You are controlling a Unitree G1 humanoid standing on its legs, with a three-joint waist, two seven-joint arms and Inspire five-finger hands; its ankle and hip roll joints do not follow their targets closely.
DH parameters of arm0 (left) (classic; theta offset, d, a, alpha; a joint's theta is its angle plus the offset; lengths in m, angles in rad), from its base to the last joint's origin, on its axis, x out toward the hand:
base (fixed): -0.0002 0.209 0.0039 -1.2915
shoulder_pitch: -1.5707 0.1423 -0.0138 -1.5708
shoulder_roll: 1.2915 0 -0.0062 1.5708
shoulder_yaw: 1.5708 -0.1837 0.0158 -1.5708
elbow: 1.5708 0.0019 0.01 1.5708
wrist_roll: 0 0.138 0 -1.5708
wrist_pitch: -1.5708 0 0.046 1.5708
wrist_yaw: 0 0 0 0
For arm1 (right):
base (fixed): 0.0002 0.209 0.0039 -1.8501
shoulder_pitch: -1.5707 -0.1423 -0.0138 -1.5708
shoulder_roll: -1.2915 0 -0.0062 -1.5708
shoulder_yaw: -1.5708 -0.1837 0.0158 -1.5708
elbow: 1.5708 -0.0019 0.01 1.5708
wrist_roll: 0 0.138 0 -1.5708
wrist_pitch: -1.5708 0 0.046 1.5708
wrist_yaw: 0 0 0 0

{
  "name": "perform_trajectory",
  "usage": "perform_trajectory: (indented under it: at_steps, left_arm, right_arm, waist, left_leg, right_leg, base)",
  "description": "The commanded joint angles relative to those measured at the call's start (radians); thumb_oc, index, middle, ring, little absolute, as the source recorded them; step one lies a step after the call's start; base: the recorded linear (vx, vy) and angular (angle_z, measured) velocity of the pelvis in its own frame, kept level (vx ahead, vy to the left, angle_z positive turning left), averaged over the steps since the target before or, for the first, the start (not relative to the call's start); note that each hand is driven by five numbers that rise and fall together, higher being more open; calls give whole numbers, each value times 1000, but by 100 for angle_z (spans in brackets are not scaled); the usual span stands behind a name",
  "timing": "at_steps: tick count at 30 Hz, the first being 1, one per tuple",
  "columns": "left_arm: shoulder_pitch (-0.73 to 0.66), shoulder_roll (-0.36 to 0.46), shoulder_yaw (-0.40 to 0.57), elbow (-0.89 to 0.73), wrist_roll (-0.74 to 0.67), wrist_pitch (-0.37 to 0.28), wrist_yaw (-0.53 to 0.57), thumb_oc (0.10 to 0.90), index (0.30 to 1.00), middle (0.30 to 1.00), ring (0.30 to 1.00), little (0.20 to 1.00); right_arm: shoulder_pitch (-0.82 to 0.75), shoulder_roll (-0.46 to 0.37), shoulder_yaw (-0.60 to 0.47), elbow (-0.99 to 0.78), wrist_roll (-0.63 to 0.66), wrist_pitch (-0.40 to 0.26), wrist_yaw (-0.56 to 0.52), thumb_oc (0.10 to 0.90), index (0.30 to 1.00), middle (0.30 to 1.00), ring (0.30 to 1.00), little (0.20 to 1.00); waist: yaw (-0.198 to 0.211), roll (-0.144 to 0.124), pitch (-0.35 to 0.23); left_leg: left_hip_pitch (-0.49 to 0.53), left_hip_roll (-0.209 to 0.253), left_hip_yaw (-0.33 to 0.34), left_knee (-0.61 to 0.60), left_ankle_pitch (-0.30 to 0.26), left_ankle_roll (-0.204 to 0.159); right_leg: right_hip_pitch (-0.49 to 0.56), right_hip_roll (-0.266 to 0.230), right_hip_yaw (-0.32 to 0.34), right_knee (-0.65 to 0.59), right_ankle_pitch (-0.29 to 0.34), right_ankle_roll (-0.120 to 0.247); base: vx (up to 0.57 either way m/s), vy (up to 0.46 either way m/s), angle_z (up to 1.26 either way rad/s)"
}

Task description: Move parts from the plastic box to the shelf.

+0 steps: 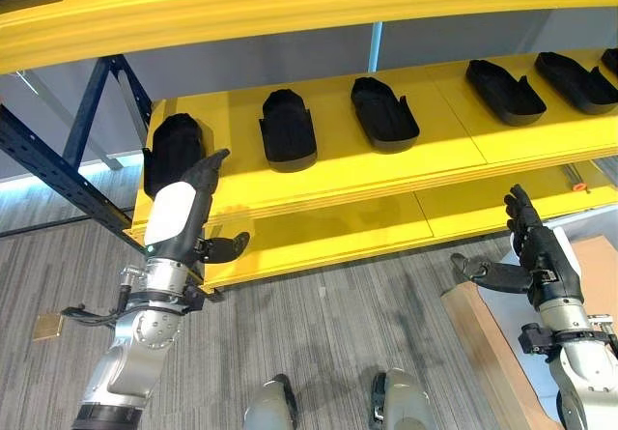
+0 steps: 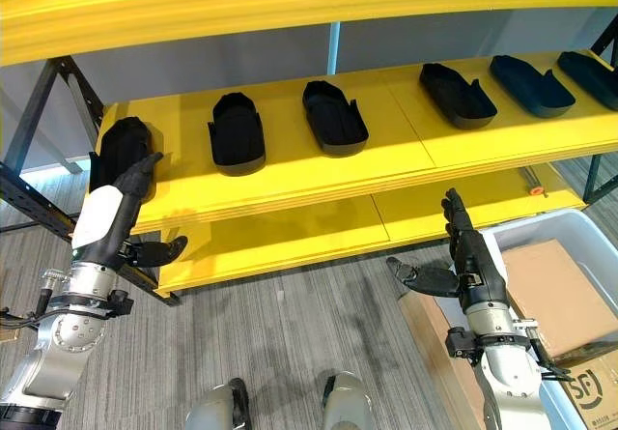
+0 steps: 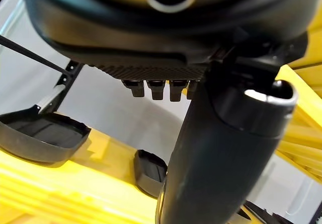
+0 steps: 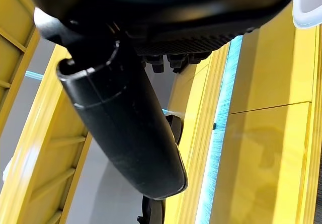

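Your left hand (image 1: 183,208) stands at the left of the frame, its fingers straight and pointing up at the front edge of the yellow shelf (image 1: 386,169), just in front of the leftmost black part (image 1: 174,150). It holds nothing. From the head views I cannot tell whether the fingertips touch that part or are only near it. Your right hand (image 2: 473,256) is at the lower right, also with straight fingers and the thumb spread to the side, empty, above the edge of the plastic box (image 2: 570,222).

Five or six black parts lie in a row on the middle board of the shelf, from the left side to the upper right corner of the frame. Inside the box, at the lower right, you can see cardboard boxes (image 2: 555,290); no black part is visible there, so I cannot say how many remain to be moved.

The risks, as I judge them:
- The leftmost part sits close to the left end of the board. If your left hand pushes it sideways, it may slide off and fall to the floor.
- If you lift the left hand quickly, the fingers may hit the board above.
- When the right hand goes down into the box, the spread thumb may catch the box rim or the cardboard.
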Motion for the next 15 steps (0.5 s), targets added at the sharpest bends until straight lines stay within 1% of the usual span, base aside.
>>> perform_trajectory:
  at_steps: [1, 6, 15]
  left_arm:
    - [-80, -5, 22, -32, 5, -59, 25, 900, 1000, 1000, 1000, 1000]
    - [-84, 0, -1, 30, 47, -35, 37, 900, 1000, 1000, 1000, 1000]
    - [-45, -3, -12, 91, 83, -24, 23, 900, 1000, 1000, 1000, 1000]
  right_arm:
    - [-62, -24, -51, -119, -5, -127, -42, 900, 1000, 1000, 1000, 1000]
    - [-69, -25, -45, -126, -4, -122, -47, 900, 1000, 1000, 1000, 1000]
    - [-76, -31, -58, -122, 6, -117, -49, 900, 1000, 1000, 1000, 1000]
  waist:
    - [-19, -10, -76]
    - [-23, -12, -76]
    - [-19, -13, -66]
  left_leg:
    - [27, 18, -47, 44, -102, 22]
    - [16, 25, -45, 57, -105, 22]
    - [-2, 28, -44, 71, -107, 24]
  right_leg:
    - [87, 25, 33, -149, 61, 34]
    - [71, 26, 40, -136, 58, 33]
    - [51, 28, 49, -131, 61, 33]
  base:
    - [0, 0, 0]
    - [0, 0, 0]
    - [0, 1, -1]
